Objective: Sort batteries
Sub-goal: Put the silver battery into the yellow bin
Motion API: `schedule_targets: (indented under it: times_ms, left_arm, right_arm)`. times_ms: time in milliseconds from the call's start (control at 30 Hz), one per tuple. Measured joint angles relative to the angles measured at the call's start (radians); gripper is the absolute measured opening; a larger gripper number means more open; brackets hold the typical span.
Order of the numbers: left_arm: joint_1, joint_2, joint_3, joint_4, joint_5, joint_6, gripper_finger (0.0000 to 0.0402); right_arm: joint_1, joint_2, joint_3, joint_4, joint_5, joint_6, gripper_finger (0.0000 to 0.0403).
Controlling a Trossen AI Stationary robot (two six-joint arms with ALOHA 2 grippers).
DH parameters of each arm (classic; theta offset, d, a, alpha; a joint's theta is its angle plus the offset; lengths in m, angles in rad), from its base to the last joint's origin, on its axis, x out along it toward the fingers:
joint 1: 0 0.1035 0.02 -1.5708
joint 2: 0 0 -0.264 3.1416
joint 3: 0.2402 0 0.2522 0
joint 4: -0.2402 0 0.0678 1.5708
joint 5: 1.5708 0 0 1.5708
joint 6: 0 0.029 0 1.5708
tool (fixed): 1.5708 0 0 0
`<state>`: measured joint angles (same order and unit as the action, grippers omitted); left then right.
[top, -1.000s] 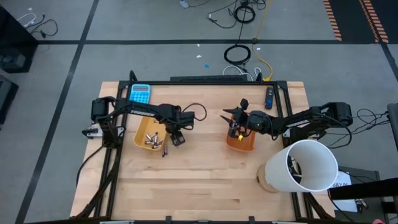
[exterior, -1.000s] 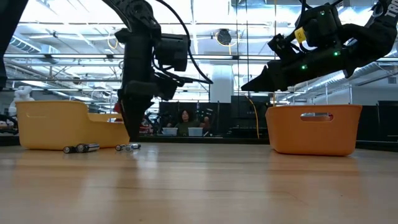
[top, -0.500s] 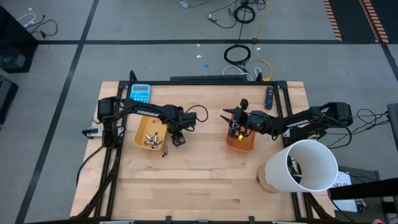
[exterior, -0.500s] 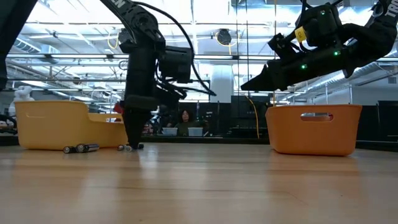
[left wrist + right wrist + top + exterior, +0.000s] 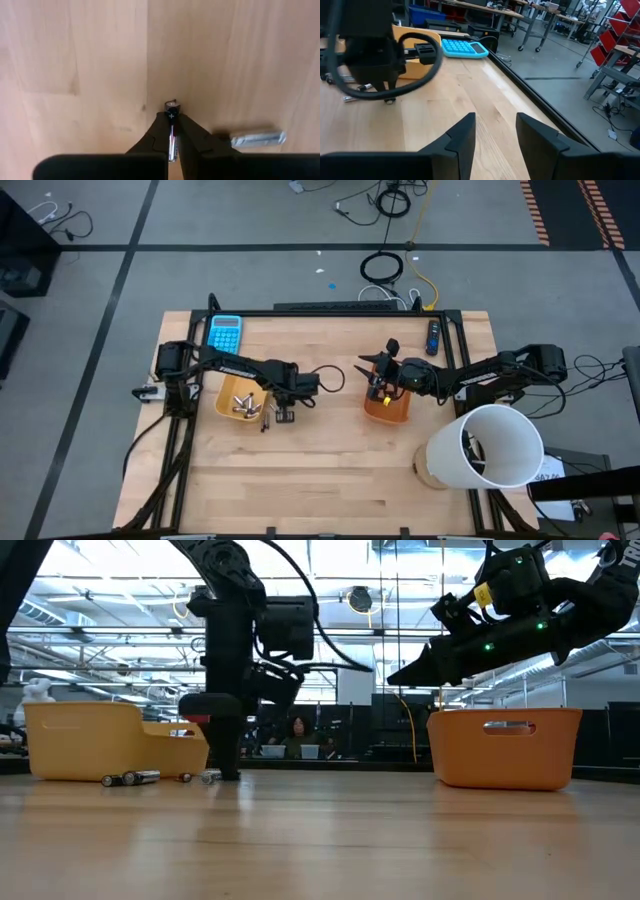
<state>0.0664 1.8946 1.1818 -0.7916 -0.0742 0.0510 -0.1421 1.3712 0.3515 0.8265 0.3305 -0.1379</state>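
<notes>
Down on the wood, the left gripper (image 5: 171, 131) is clenched on a small dark battery (image 5: 172, 106), its two fingers (image 5: 155, 137) pinching the cell lengthwise so that the end marked with a plus pokes out just past the tips. In the overhead view this gripper (image 5: 283, 416) stands on the table (image 5: 330, 470) just beside the yellow tray (image 5: 240, 398), on the side facing the orange one. Right next to the pinched battery, a lighter silvery battery (image 5: 257, 138) lies flat on the table, apart from the fingers. From table height, a few more loose batteries (image 5: 132, 778) lie in a short row along the foot of the yellow tray (image 5: 85, 740), between it and the gripper (image 5: 227, 772). Inside that tray, a heap of silvery batteries (image 5: 240, 404) is visible from above. Behind the tray, near the table's far edge, sits a blue calculator (image 5: 225, 332).

Well away from the left gripper, the right gripper (image 5: 372, 366) hovers above the orange tray (image 5: 386, 408) with its fingers (image 5: 465, 137) spread and nothing between them. Beyond it, a dark remote-like stick (image 5: 433, 336) lies near the far edge, and a big white bucket (image 5: 487, 446) stands at the near right corner
</notes>
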Motion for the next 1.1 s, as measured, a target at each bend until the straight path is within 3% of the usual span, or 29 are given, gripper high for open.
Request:
schedule_targets:
  times_ms: [167, 467, 667, 833, 967, 1100]
  left_arm:
    - [-0.04, -0.038, 0.035, 0.014, -0.048, -0.011, 0.0008]
    - [-0.049, -0.259, 0.069, -0.15, -0.113, -0.167, 0.0001]
    - [-0.136, -0.312, 0.054, -0.011, 0.034, -0.353, 0.0029]
    - [-0.3, -0.234, 0.054, 0.028, 0.275, -0.308, 0.0058]
    - [-0.362, -0.14, 0.054, 0.027, 0.286, -0.357, 0.0061]
    - [-0.356, -0.064, 0.054, 0.024, 0.274, -0.511, 0.0062]
  right_arm:
    - [0.0, 0.0, 0.0, 0.0, 0.0, 0.002, 0.0132]
    - [0.0, 0.0, 0.0, -0.013, 0.0, 0.009, 0.0132]
    - [0.0, 0.0, 0.0, -0.015, 0.0, 0.018, 0.0132]
    - [0.0, 0.0, 0.0, -0.015, 0.002, 0.018, 0.0132]
    - [0.0, 0.0, 0.0, -0.009, 0.0, 0.02, 0.0132]
    - [0.005, 0.0, 0.0, -0.01, -0.031, 0.05, 0.0132]
